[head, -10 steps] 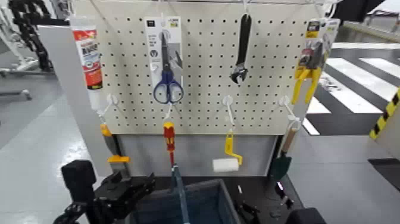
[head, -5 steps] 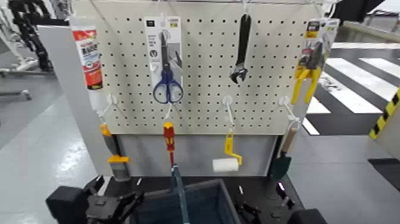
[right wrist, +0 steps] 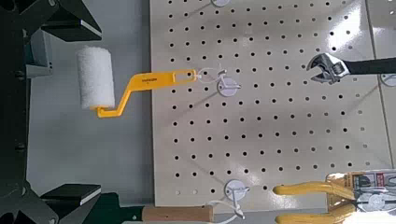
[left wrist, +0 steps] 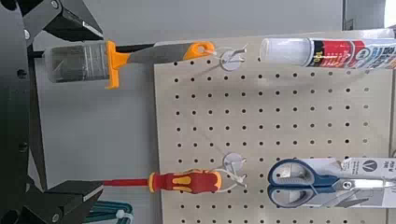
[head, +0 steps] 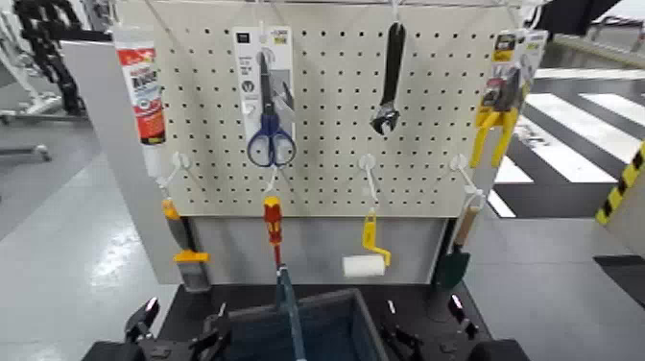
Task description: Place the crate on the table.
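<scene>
The dark blue-grey crate (head: 331, 331) sits low in the middle of the head view, on the matte-black table (head: 422, 300) in front of the cream pegboard (head: 326, 115). My left gripper (head: 180, 342) is just left of the crate and my right gripper (head: 420, 343) is just right of it, both cut off by the frame's lower edge. In the left wrist view my left gripper (left wrist: 58, 112) is open with nothing between its fingers (left wrist: 65, 200). In the right wrist view my right gripper (right wrist: 56, 110) is open too, empty. The crate is partly in both wrist views.
On the pegboard hang a sealant tube (head: 142, 91), scissors (head: 269, 134), a wrench (head: 389, 82), yellow pliers (head: 499, 120), a scraper (head: 182, 250), a red screwdriver (head: 274, 226) and a small paint roller (head: 365, 264). Grey floor lies on both sides.
My left arm has dropped down and now shows only at the bottom edge, left of the crate. The crate and the right gripper have not moved.
</scene>
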Controlling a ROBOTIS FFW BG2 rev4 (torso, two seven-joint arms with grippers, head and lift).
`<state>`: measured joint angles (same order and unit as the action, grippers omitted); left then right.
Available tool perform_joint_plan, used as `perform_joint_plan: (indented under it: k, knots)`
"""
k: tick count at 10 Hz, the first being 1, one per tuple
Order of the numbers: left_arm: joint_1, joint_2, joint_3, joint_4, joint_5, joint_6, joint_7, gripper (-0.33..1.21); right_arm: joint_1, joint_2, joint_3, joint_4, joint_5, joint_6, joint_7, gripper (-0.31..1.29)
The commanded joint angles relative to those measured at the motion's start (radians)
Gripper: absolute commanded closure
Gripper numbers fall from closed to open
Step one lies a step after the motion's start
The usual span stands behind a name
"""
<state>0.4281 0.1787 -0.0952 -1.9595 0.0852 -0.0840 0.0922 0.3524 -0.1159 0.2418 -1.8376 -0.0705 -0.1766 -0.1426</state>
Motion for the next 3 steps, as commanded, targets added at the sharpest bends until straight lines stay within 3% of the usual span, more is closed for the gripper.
perform_joint_plan:
  k: [1,3]
  knots:
    - [0.001,0.004,-0.008,0.007,-0.001,-0.020,0.003,0.16,0.000,0.001,0.001,0.000,0.001,0.006,0.000,0.15]
    - [0.000,0.007,-0.011,0.011,-0.001,-0.022,0.004,0.16,-0.001,0.001,-0.001,0.000,0.008,0.011,0.000,0.14]
